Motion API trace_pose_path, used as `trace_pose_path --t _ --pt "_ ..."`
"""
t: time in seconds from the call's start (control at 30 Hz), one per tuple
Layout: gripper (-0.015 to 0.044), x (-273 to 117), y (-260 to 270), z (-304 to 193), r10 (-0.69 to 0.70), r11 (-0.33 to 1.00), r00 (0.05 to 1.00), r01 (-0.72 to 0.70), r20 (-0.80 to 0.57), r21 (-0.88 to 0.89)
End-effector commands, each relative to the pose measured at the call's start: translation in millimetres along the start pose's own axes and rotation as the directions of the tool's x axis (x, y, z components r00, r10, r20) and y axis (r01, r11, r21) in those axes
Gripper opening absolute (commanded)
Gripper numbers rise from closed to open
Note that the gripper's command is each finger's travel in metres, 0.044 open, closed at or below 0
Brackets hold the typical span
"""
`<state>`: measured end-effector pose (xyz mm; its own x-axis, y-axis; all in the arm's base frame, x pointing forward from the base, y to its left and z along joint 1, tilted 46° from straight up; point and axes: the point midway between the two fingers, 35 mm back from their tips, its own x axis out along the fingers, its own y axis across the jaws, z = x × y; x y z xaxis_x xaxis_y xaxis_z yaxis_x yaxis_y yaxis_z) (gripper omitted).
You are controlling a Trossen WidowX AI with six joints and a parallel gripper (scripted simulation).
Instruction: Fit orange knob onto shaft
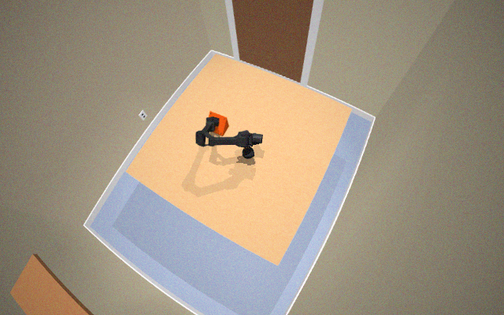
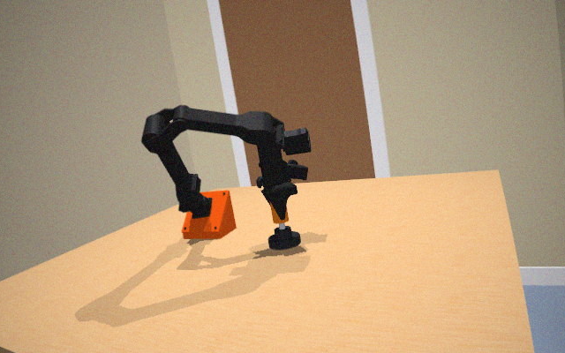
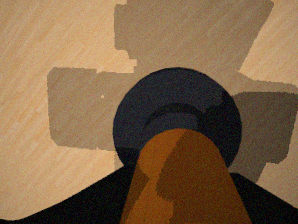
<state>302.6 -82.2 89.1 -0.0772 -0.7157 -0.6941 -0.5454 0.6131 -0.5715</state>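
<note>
My gripper (image 2: 281, 214) is shut on the orange knob (image 2: 275, 216) (image 3: 187, 180) and holds it upright above the black round pedestal (image 1: 248, 153) (image 2: 283, 240) (image 3: 165, 90). A short length of the silver shaft (image 2: 282, 226) shows between the knob's lower end and the pedestal in the exterior view. The knob's lower end is at the shaft's top; whether the shaft's tip is inside the hole is hidden. The hole and both flat sides cannot be seen. In the wrist view the knob covers the shaft and the near part of the pedestal.
The orange wedge-shaped arm base (image 1: 220, 124) (image 2: 222, 212) stands on the wooden table (image 1: 272, 205) (image 2: 388, 287), to the left of the pedestal in the exterior view. The arm reaches over from it, and its shadows fall around the pedestal.
</note>
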Motion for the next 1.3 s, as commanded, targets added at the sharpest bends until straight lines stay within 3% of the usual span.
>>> trace_pose_path --t 0.0,0.1,1.03,1.27 --pt "0.0000 -2.4 -0.8 1.2 -0.006 0.996 1.000 0.006 0.002 0.093" --pt "0.0000 -1.6 -0.3 1.4 -0.006 0.985 1.000 0.005 0.002 0.175" --pt "0.0000 -1.6 -1.9 0.4 -0.006 0.985 1.000 0.005 0.002 0.175" --pt "0.0000 -1.7 -0.6 1.2 -0.006 0.930 1.000 0.005 0.002 0.367"
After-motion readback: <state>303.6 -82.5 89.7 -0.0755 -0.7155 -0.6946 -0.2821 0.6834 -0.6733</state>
